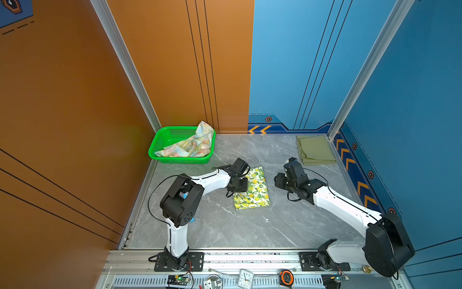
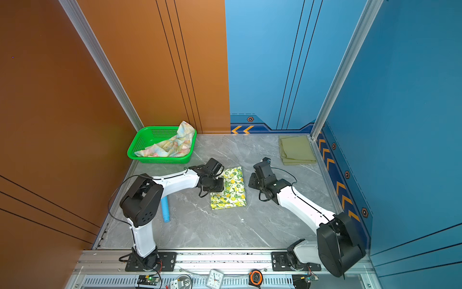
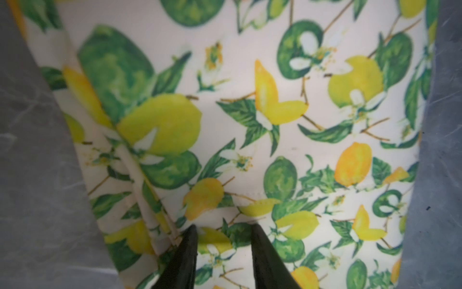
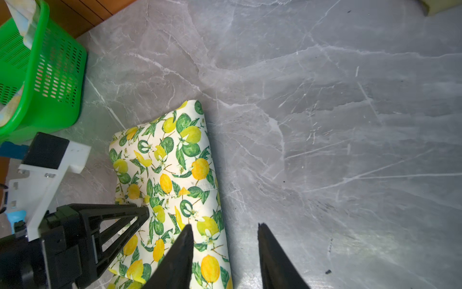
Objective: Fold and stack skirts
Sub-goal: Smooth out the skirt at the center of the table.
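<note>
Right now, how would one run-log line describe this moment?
lemon skirt: folded, mid-table; olive skirt: folded, far corner; floral skirt: unfolded, in basket; left gripper: open over lemon skirt; right gripper: open

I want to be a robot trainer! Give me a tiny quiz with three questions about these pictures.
1. True or false: the left pincer is over the lemon skirt.
2. Fill in: the folded olive skirt lies in the far ____ corner of the table.
3. Which lies in the green basket? A) lemon skirt B) olive skirt C) pastel flowery skirt
Key: 1 true; 2 right; 3 C.
</note>
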You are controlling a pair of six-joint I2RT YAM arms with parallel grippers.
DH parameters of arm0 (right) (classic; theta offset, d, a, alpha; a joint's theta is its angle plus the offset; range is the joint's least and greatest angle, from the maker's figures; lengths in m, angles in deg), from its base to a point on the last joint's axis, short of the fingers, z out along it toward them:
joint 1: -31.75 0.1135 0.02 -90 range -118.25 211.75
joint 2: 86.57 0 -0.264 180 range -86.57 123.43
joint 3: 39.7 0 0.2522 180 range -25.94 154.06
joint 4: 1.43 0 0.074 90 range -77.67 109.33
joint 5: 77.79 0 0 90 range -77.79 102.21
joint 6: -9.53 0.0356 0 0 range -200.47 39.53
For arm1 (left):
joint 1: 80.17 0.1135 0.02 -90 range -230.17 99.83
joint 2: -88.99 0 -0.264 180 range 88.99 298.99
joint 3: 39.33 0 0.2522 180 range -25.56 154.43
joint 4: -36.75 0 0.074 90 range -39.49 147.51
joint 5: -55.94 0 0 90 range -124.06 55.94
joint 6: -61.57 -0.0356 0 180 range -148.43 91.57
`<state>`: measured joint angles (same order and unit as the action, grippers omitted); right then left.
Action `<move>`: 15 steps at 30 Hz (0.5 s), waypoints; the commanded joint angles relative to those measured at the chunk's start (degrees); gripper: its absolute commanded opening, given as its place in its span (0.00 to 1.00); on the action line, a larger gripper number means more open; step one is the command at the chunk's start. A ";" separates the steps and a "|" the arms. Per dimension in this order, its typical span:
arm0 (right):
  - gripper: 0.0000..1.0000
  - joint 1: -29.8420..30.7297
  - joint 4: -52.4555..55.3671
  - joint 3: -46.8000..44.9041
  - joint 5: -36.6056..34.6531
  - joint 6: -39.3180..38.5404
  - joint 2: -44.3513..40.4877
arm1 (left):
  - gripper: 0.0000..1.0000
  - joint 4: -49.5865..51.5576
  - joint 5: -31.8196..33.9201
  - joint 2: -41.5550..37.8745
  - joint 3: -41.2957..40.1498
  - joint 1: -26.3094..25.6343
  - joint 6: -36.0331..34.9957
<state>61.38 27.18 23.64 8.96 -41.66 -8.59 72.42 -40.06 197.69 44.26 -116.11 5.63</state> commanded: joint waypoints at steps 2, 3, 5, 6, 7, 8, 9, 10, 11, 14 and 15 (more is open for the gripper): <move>0.42 2.92 2.73 5.04 -1.85 -2.64 5.96 | 0.26 -1.21 -0.47 -0.48 -4.90 1.32 1.64; 0.41 3.57 2.86 6.30 -1.56 -2.82 7.68 | 0.22 -1.74 -0.42 -0.84 -5.53 1.40 1.88; 0.39 4.66 2.95 8.79 -1.14 -3.16 10.83 | 0.18 -2.83 -0.59 -1.45 -6.76 1.58 2.38; 0.38 5.34 3.16 10.30 -1.15 -3.42 12.73 | 0.18 -3.24 -0.68 -1.77 -7.34 1.67 2.67; 0.37 5.91 3.33 11.63 -1.08 -3.64 14.46 | 0.16 -3.65 -0.68 -2.16 -7.79 1.79 2.91; 0.35 6.45 3.62 13.02 -0.85 -3.76 16.37 | 0.15 -4.15 -0.82 -2.55 -8.33 1.93 3.19; 0.33 6.87 3.59 14.23 -0.48 -3.71 18.33 | 0.14 -4.65 -1.07 -3.04 -8.78 2.03 3.43; 0.31 7.21 3.54 15.00 -0.13 -3.62 19.63 | 0.15 -4.93 -1.13 -3.46 -9.06 2.10 3.54; 0.30 7.56 3.56 15.95 0.10 -3.61 21.39 | 0.15 -5.12 -1.21 -4.07 -9.33 2.18 3.61; 0.26 8.83 2.58 17.85 0.78 -3.57 25.68 | 0.24 -5.34 -1.58 -5.87 -9.91 2.59 3.82; 0.25 9.07 2.19 18.36 1.03 -3.41 26.87 | 0.27 -5.68 -1.89 -6.53 -10.17 2.77 3.89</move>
<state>69.58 28.27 40.21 9.27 -44.65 15.62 64.23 -41.55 192.84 35.86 -114.41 9.13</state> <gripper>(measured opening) 0.255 0.255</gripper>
